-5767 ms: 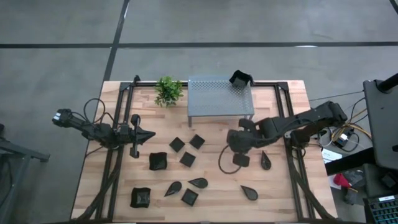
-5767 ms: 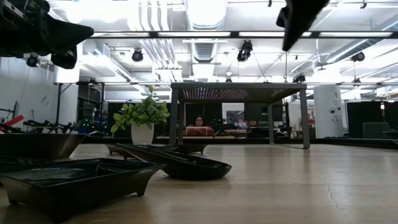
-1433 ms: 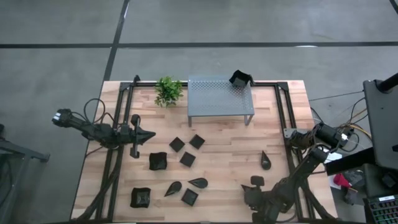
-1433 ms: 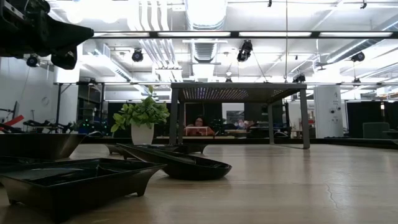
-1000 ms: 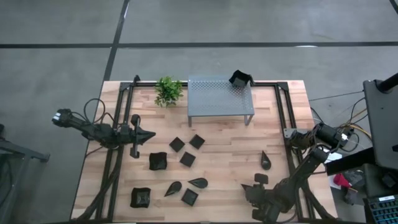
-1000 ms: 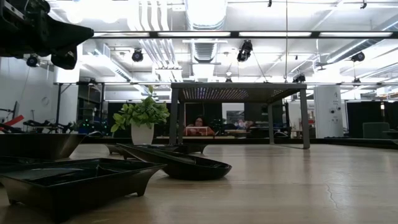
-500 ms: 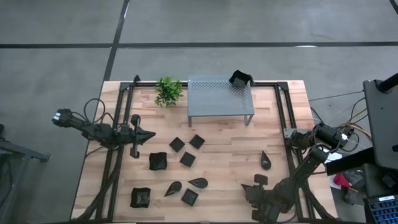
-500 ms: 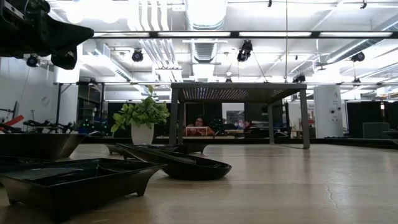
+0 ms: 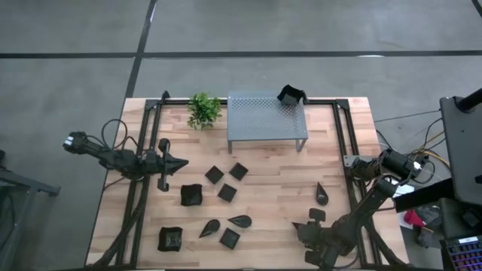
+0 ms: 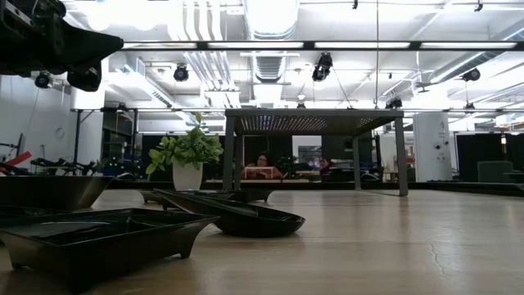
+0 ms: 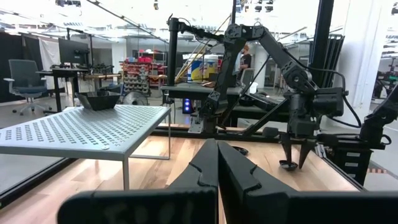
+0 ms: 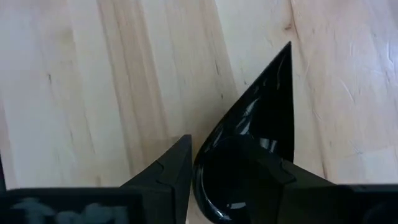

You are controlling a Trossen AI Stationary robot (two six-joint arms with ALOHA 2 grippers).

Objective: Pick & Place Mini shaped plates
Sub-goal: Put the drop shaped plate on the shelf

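Several small black plates lie on the wooden table: flat squares, deeper squares and teardrops left of centre, and one teardrop at the right. One deep dish sits on the grey shelf. My right gripper is open, pointing down near the table's front right. Its fingers stand on either side of the rim at the rounded end of a teardrop plate that lies flat on the table. My left gripper is shut and empty, held level above the table's left side. My right gripper comes at the teardrop plate from above, one finger outside the plate's rim and one over its inside. A strip of bare wood shows between one finger and the rim. Whether the other finger touches the plate, I cannot tell.
The grey perforated shelf stands at the table's far middle, with a small green plant to its left. Black frame rails run along both sides of the table. Bare wood lies between the plates and the shelf. People show in the room behind.
My right gripper has moved toward the table's front and down, to the teardrop plate near the front right. The plate lies where it was.
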